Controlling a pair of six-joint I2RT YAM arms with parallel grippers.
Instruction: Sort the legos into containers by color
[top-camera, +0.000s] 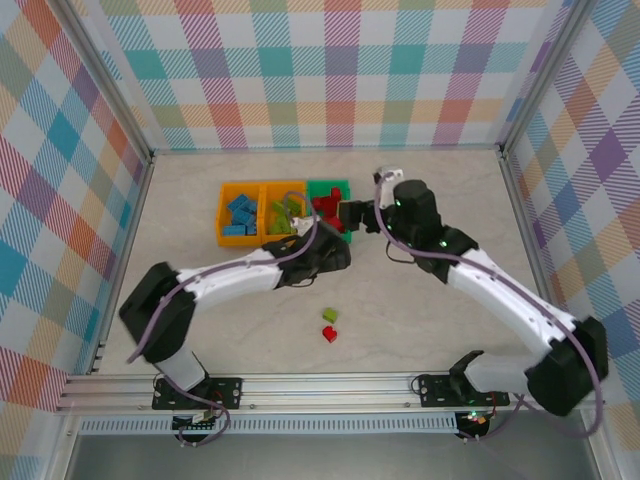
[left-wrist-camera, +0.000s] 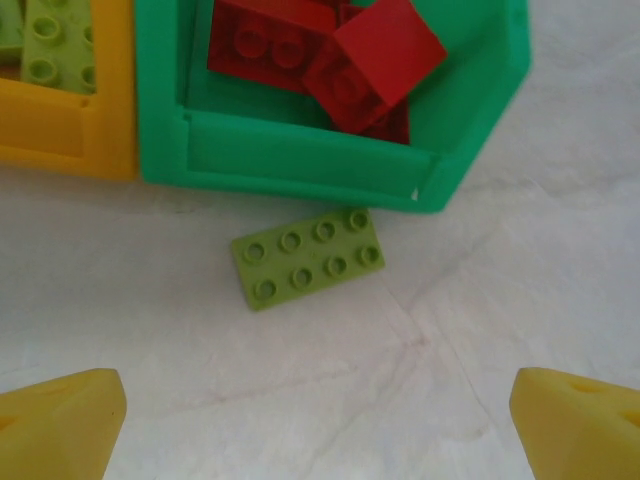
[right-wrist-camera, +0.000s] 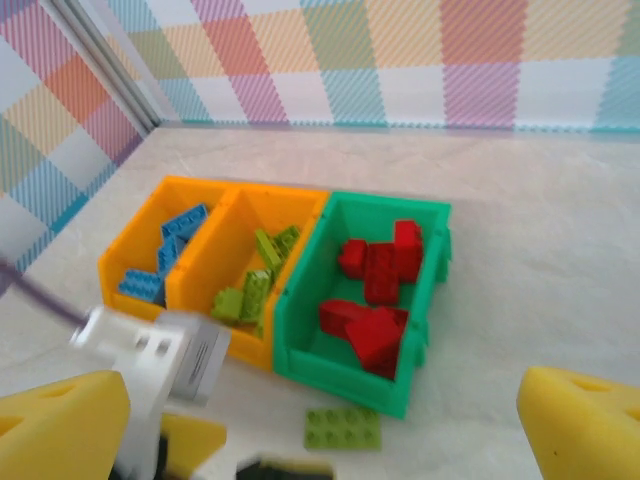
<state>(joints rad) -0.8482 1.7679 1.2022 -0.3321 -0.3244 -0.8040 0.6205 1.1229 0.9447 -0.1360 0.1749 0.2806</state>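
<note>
Three joined containers stand at mid-table. The left orange bin (top-camera: 222, 214) (right-wrist-camera: 125, 245) holds blue legos (top-camera: 241, 213) (right-wrist-camera: 165, 255). The middle orange bin (top-camera: 283, 185) (right-wrist-camera: 215, 250) holds lime legos (top-camera: 282, 215) (right-wrist-camera: 255, 280). The green bin (top-camera: 328, 184) (right-wrist-camera: 345, 375) (left-wrist-camera: 300, 160) holds red legos (right-wrist-camera: 375, 265) (left-wrist-camera: 320, 50). A lime 2x4 lego (left-wrist-camera: 308, 258) (right-wrist-camera: 343, 428) lies flat on the table just in front of the green bin. My left gripper (left-wrist-camera: 320, 430) (top-camera: 337, 250) hovers open above it, nothing between its fingers. My right gripper (right-wrist-camera: 322, 455) (top-camera: 352, 214) is open and empty beside the green bin.
A small lime lego (top-camera: 329, 314) and a small red lego (top-camera: 329, 333) lie loose on the table nearer the arm bases. Metal rails and plaid walls enclose the table. The left arm's white wrist (right-wrist-camera: 170, 360) sits close below the right gripper's camera.
</note>
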